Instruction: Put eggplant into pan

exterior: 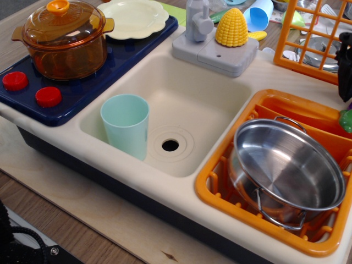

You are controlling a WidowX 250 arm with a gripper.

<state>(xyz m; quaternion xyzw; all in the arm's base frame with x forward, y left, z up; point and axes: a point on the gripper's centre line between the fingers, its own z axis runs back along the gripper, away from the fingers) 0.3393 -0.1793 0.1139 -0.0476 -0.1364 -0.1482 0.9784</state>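
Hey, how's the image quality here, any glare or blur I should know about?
In observation.image, soft even light; bright reflections streak the pan and amber pot lid. The gripper at the right edge is dark and cropped, its jaws unreadable. The eggplant is cut off by the frame.
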